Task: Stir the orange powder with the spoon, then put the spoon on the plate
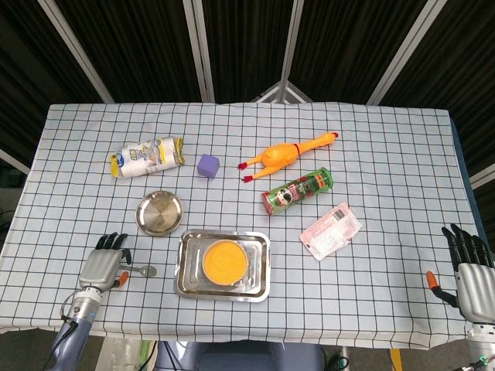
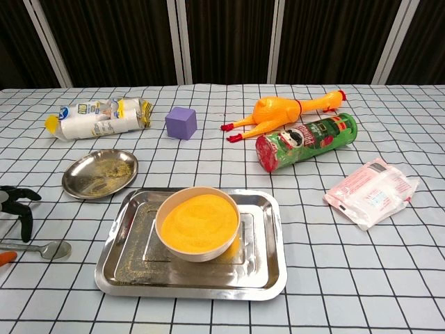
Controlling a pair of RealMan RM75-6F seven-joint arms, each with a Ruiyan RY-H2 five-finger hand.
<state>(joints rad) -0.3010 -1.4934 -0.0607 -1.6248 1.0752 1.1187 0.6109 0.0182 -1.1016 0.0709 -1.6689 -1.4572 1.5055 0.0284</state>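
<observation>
A white bowl of orange powder (image 1: 225,260) (image 2: 199,222) stands in a steel tray (image 1: 188,281) (image 2: 268,273) at the table's front middle. The metal spoon (image 1: 144,270) (image 2: 46,248) lies flat on the cloth left of the tray. My left hand (image 1: 104,267) (image 2: 17,209) is down right at the spoon's handle, fingers apart and pointing down, holding nothing. The round steel plate (image 1: 160,212) (image 2: 99,172) sits just behind the spoon. My right hand (image 1: 469,268) rests open at the front right edge, far from everything.
Further back lie a white snack bag (image 1: 147,156), a purple cube (image 1: 208,165), a rubber chicken (image 1: 288,154), a green chips can (image 1: 298,190) and a pink-white packet (image 1: 331,229). The table's front edge runs just below both hands.
</observation>
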